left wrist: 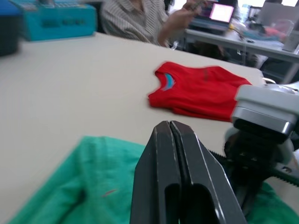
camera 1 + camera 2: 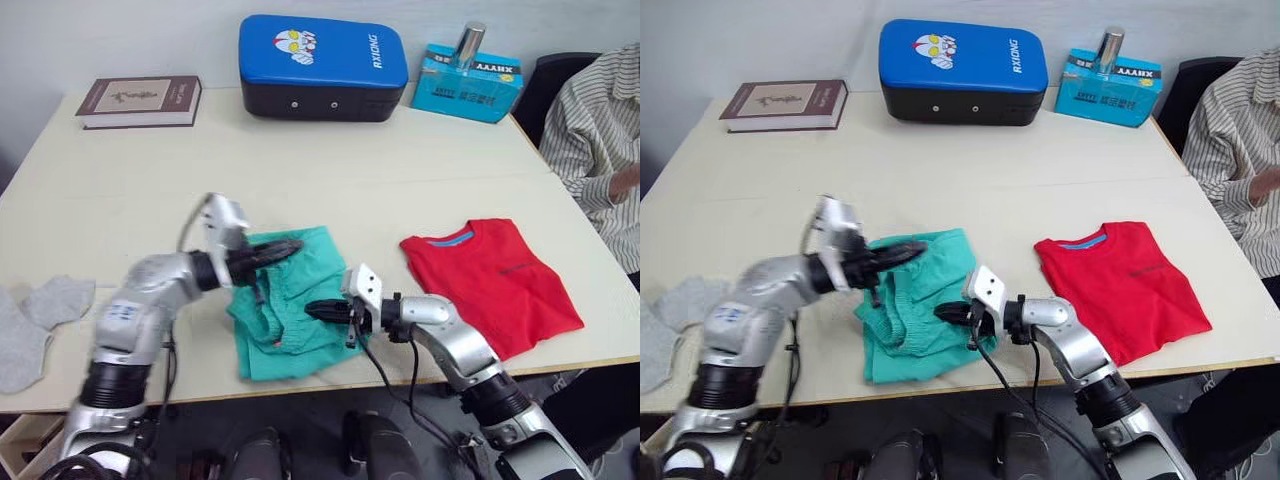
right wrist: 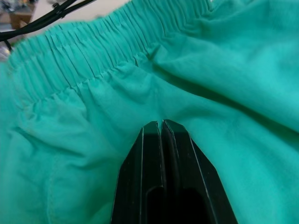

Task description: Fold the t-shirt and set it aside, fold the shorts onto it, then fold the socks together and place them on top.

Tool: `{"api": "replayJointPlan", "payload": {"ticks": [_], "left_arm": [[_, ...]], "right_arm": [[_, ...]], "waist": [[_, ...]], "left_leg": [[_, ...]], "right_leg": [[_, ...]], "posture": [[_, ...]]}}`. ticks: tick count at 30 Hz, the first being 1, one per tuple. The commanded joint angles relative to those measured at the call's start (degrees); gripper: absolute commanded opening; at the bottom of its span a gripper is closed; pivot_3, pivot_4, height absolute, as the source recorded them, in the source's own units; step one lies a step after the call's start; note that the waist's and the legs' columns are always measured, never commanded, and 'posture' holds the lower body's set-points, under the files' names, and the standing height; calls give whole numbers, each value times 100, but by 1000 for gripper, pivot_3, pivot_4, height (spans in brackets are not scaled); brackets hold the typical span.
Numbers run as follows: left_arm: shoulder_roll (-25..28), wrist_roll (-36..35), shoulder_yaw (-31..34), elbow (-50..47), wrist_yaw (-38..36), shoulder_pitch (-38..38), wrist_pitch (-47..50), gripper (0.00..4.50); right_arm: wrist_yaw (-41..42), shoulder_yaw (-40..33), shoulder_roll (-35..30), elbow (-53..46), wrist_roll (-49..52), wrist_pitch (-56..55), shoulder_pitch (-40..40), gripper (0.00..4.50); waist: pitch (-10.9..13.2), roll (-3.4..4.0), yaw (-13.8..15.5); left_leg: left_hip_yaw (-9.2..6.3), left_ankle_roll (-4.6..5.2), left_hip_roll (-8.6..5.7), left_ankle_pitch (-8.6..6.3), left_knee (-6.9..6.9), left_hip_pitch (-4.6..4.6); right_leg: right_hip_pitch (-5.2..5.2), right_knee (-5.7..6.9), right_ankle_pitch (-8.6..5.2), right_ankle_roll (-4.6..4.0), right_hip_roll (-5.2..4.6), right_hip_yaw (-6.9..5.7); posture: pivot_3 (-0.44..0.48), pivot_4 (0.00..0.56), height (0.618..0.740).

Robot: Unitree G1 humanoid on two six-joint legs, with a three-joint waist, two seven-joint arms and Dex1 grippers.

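The red t-shirt point(image 2: 492, 282) lies folded on the table's right side, collar toward the far edge. In the middle, the teal shorts point(image 2: 290, 315) lie crumpled, with the gathered waistband point(image 3: 93, 51) showing in the right wrist view. The grey socks point(image 2: 40, 318) rest flat at the table's left front edge. My left gripper point(image 2: 290, 247) is shut with nothing in it, hovering over the shorts' far edge. My right gripper point(image 2: 312, 310) is shut too, and its fingertips point(image 3: 161, 125) touch the shorts' fabric near the waistband.
At the back of the table are a brown book point(image 2: 140, 100), a blue padded case point(image 2: 320, 65) and a teal box point(image 2: 468, 88) with a metal cylinder point(image 2: 470, 42) on it. A person in a striped shirt point(image 2: 600, 140) sits at the right edge.
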Motion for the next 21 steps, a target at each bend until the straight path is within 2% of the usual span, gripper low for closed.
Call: {"api": "replayJointPlan", "payload": {"ticks": [1,5,9,12,17,21], "left_arm": [[-336,793,-484,749,406,-162,-376,0],[-711,1482,-859,1659,626,-403,-897,0],[-872,1802,-701,2437,775,-753,-1484,0],[-754,1821,-513,2697,560,-821,-1991,0],[-403,1066,50,2269,-502,-624,-2456,0],[-109,918,-33,1578,-1079,-135,-2361,0]], "right_arm": [[52,134,-30,150,-327,-294,94,53],[218,182,-125,-155,-275,-60,309,53],[485,73,-445,-753,-47,240,652,53],[690,-55,-678,-1107,148,327,843,53],[785,-707,-735,-1570,976,755,709,53],[541,-1036,-414,-1000,1077,800,89,53]], "waist": [[1,-1,13],[0,-2,36],[-2,-6,72],[-2,-6,58],[6,-11,4],[9,-5,21]], "left_leg": [[1,-5,4,3,2,3],[-7,-15,11,15,5,14],[-16,-10,7,15,9,16],[-17,-5,6,12,10,17],[-17,-7,13,13,10,14],[-17,-13,13,15,11,17]], "right_leg": [[0,2,0,0,6,3],[3,18,-1,-3,0,12],[9,23,-1,-4,-23,10],[11,23,0,-5,-32,8],[6,28,0,-9,-31,-2],[1,44,-6,-18,-31,-4]], "posture": [[0,150,740],[0,150,740],[0,150,740],[0,150,740],[0,150,740],[0,150,740]]}}
